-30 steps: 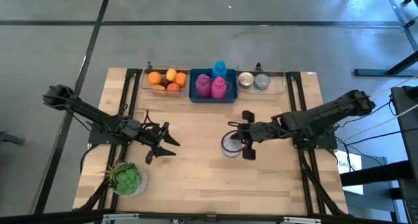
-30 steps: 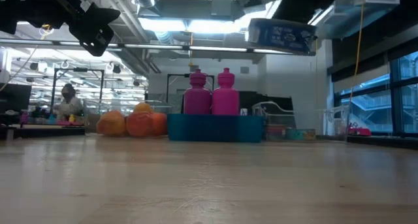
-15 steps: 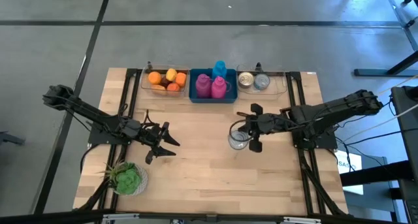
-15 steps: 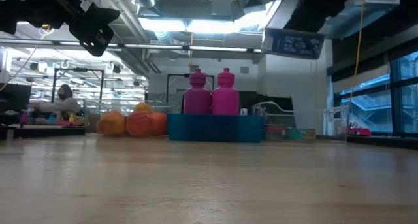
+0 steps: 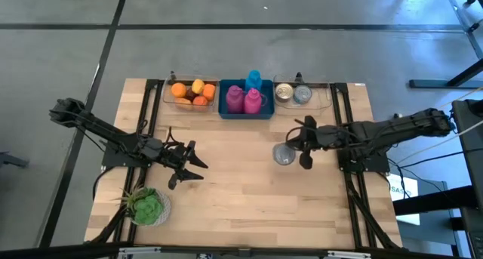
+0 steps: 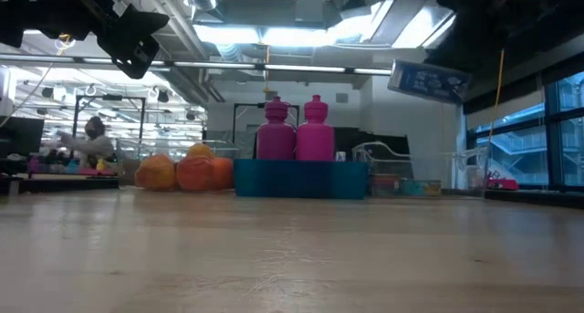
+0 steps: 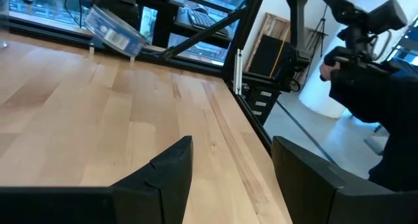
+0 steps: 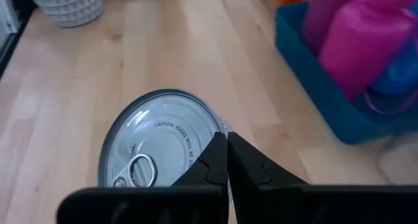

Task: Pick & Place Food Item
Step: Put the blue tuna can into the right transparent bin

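Observation:
A silver can [image 5: 284, 154] with a pull-tab lid [image 8: 163, 149] is held off the table right of centre by my right gripper [image 5: 299, 147], which is shut on it. The low view shows the can [image 6: 429, 80] tilted, high above the wood. The left wrist view shows the can [image 7: 112, 31] across the table. My left gripper [image 5: 192, 164] waits open over the table's left half, its fingers [image 7: 228, 165] level and with nothing between them. My right gripper pinches the can's top rim [image 8: 219, 140] between its two fingers, on the side of the lid nearest the gripper. The fingers slant down from the table's right side. The can hangs tilted, clear of the table, with its lid facing the wrist.
Along the far edge stand a clear tray of oranges [image 5: 192, 91], a blue bin with pink bottles [image 5: 245, 100] and a clear tray with cans [image 5: 294, 94]. A green leafy item in a white pot [image 5: 147, 206] sits at the near left.
My right gripper has carried the can toward the table's right edge and a little toward the far edge, sinking slightly. The can stays clear of the table and tilted. The left arm has kept still.

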